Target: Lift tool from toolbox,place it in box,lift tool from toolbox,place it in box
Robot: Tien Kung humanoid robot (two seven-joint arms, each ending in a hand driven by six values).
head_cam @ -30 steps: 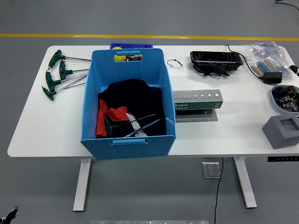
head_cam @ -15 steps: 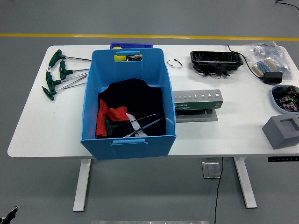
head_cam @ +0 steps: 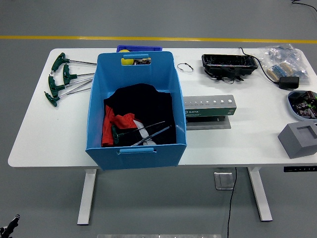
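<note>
A big blue box [head_cam: 163, 154] stands on the white table [head_cam: 44, 134], left of centre. Inside it lie a black cloth [head_cam: 141, 101], a red cloth [head_cam: 113, 126] and green-handled T-wrenches [head_cam: 130, 133] near the front wall. Several more green T-handle wrenches [head_cam: 62, 82] lie loose on the table to the box's left. A grey and green tool rack [head_cam: 209, 105] sits just right of the box, its holes empty. Only a small dark tip of my left arm [head_cam: 10, 224] shows at the bottom left corner, well below the table. My right arm is out of sight.
At the back right sit a black tray [head_cam: 229, 63], a plastic bag [head_cam: 282, 59] and a black adapter [head_cam: 289, 82]. A bowl of parts [head_cam: 302, 105] and a grey block [head_cam: 299, 139] stand at the right edge. A wire ring [head_cam: 185, 67] lies behind the rack.
</note>
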